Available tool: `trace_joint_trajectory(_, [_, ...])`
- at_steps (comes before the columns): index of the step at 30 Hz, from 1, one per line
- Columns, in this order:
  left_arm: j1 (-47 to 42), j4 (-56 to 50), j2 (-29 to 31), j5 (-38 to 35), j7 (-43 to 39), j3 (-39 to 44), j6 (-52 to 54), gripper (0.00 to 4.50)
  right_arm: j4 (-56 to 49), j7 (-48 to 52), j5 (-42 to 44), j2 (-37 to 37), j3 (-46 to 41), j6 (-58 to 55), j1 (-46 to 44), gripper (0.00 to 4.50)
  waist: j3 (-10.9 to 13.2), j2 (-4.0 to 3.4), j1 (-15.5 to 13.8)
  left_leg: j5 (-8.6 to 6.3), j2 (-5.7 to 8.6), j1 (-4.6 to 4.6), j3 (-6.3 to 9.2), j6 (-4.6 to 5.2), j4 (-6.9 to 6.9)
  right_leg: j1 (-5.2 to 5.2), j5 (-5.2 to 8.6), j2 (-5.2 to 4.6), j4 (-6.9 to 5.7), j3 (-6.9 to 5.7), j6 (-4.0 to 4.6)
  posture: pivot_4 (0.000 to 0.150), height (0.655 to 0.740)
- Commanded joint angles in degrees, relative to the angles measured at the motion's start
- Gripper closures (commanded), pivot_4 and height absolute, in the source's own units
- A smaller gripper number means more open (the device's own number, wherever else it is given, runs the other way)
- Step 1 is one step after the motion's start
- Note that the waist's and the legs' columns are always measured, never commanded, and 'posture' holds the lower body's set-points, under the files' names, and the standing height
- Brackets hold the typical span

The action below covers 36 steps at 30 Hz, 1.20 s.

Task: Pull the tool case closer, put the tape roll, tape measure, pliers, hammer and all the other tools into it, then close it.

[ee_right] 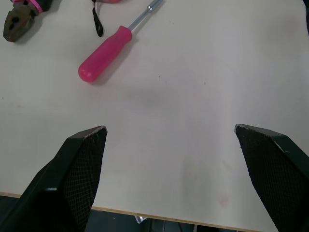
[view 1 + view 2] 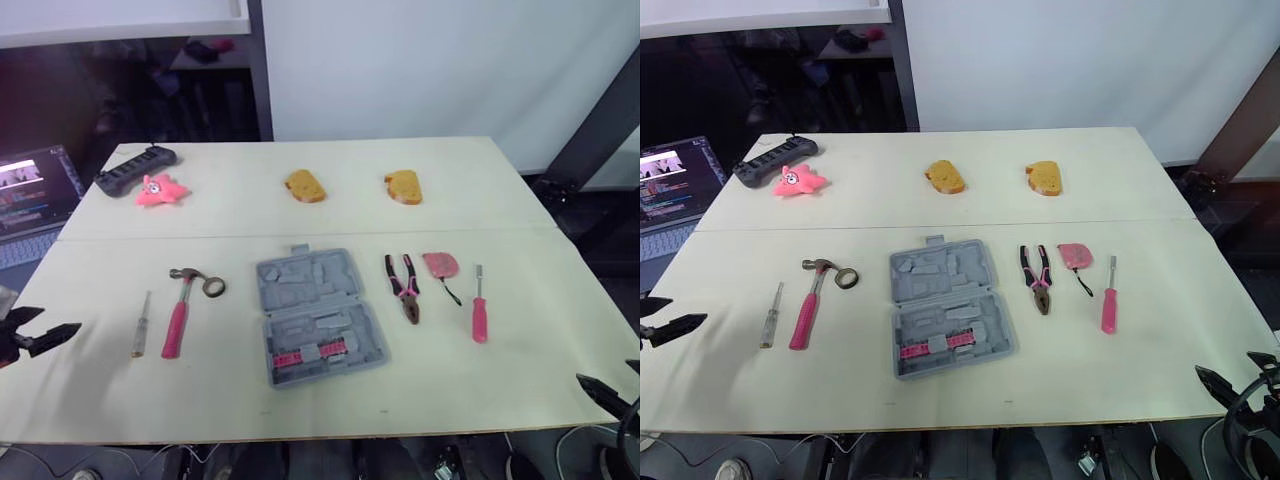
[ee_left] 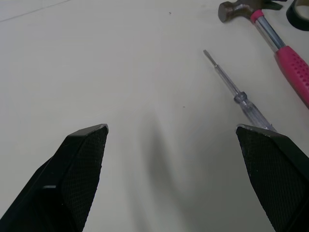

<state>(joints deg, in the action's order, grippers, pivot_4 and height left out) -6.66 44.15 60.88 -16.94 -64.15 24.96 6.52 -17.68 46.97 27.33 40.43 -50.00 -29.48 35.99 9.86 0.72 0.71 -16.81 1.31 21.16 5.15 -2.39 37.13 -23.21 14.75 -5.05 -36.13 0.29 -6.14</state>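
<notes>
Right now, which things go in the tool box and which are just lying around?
For the job: tool case, hammer, tape roll, clear screwdriver, pliers, tape measure, pink screwdriver.
Just lying about: pink star toy, two bread slices, power strip, laptop.

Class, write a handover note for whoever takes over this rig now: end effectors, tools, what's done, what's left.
Left end effector open, empty, near the clear screwdriver. Right end effector open, empty, near the pink screwdriver.
Tool case lies open; hammer, tape roll on its left; pliers, tape measure on its right.
Done: nothing packed. Left: pull case closer, load six tools, close it.
</notes>
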Motion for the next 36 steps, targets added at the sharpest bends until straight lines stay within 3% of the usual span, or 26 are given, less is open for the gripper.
trace_joint_trajectory(1, [-0.9, 1.78, 1.48, -0.02, -0.4, 0.92, -2.41, 0.06, -1.28, -0.24, 0.77, -0.29, -1.44, 0.29, -0.01, 0.0, 0.0, 0.0, 0.0, 0.0, 0.0, 0.0, 0.0, 0.0, 0.0, 0.0, 0.0, 0.0, 0.0, 0.0, 0.0, 0.15, 0.74])
trace_joint_trajectory(14, [-3.14, 2.69, -0.09, 1.27, 0.19, -1.58, -4.27, 0.06, -2.87, -1.44, 0.38, -0.56, -0.6, -0.66, -0.17, 0.0, -0.01, 0.01, 0.0, 0.0, 0.01, -0.03, -0.05, 0.0, 0.0, 0.0, -0.01, 0.02, -0.02, 0.06, -0.01, 0.15, 0.74])
trace_joint_trajectory(20, [2.87, -25.07, -10.27, -4.36, 1.49, -6.03, 7.88, 0.06, -13.22, -7.29, 3.14, -0.25, 8.91, -6.84, -8.79, 0.0, -0.03, -0.03, 0.12, 0.0, -0.14, -0.12, -0.21, 0.0, 0.04, 0.01, -0.03, 0.0, -0.07, 0.33, -0.01, 0.15, 0.74])
trace_joint_trajectory(22, [4.93, -35.4, -14.73, -5.73, 4.08, -9.38, 12.42, 0.06, -15.39, -9.08, 2.99, 0.24, 15.34, -8.47, -13.9, 0.0, -0.06, 0.03, 0.31, 0.0, -0.16, -0.11, -0.22, 0.0, 0.03, -0.02, -0.04, 0.03, -0.07, 0.37, -0.02, 0.15, 0.74])
trace_joint_trajectory(23, [5.55, -40.37, -17.72, -6.39, 5.48, -12.08, 14.45, 0.02, -15.87, -10.15, 1.77, 0.5, 20.65, -9.13, -17.87, 0.25, -0.06, 0.03, 0.28, 0.0, -0.17, -0.13, -0.21, 0.0, 0.03, -0.03, -0.04, 0.02, -0.08, 0.43, -0.02, 0.15, 0.74])
trace_joint_trajectory(26, [6.12, -47.61, -22.98, -5.31, 9.69, -17.09, 17.57, 0.91, -15.82, -12.27, -0.98, 0.92, 31.01, -11.33, -25.45, 1.29, -0.05, 0.01, 0.12, 0.0, -0.08, -0.19, -0.26, 0.0, 0.08, -0.03, -0.09, 0.02, -0.08, 0.59, -0.07, 0.15, 0.74])
trace_joint_trajectory(29, [5.93, -50.68, -27.84, -3.0, 13.12, -22.68, 17.82, 2.45, -12.11, -11.85, -6.33, 0.45, 45.52, -10.94, -35.39, 2.73, -0.06, 0.04, 0.04, 0.0, 0.0, -0.15, -0.3, 0.0, 0.09, -0.04, -0.1, 0.19, -0.08, 0.55, -0.07, 0.15, 0.74])
trace_joint_trajectory(32, [4.61, -49.59, -29.73, -0.5, 16.17, -25.21, 17.59, 4.04, -6.25, -11.66, -11.57, 0.18, 53.98, -9.41, -41.67, 4.32, -0.07, 0.06, 0.02, 0.0, 0.0, -0.15, -0.31, 0.0, 0.09, -0.06, -0.11, 0.23, -0.08, 0.56, -0.05, 0.15, 0.74])
trace_joint_trajectory(33, [4.14, -48.91, -29.99, 0.57, 17.04, -25.88, 17.16, 4.44, -4.11, -11.51, -12.89, -0.25, 56.28, -8.89, -43.72, 4.5, -0.07, 0.06, -0.04, 0.0, 0.0, -0.16, -0.29, -0.01, 0.1, -0.05, -0.11, 0.26, -0.08, 0.55, -0.04, 0.15, 0.74])
trace_joint_trajectory(36, [2.98, -47.3, -30.72, 2.08, 18.56, -27.15, 16.78, 4.44, 2.67, -11.07, -17.02, -1.53, 61.92, -7.15, -49.51, 4.5, -0.08, 0.05, 0.0, 0.01, 0.0, -0.12, -0.29, -0.01, 0.11, -0.07, -0.11, 0.26, -0.07, 0.54, -0.04, 0.15, 0.74])
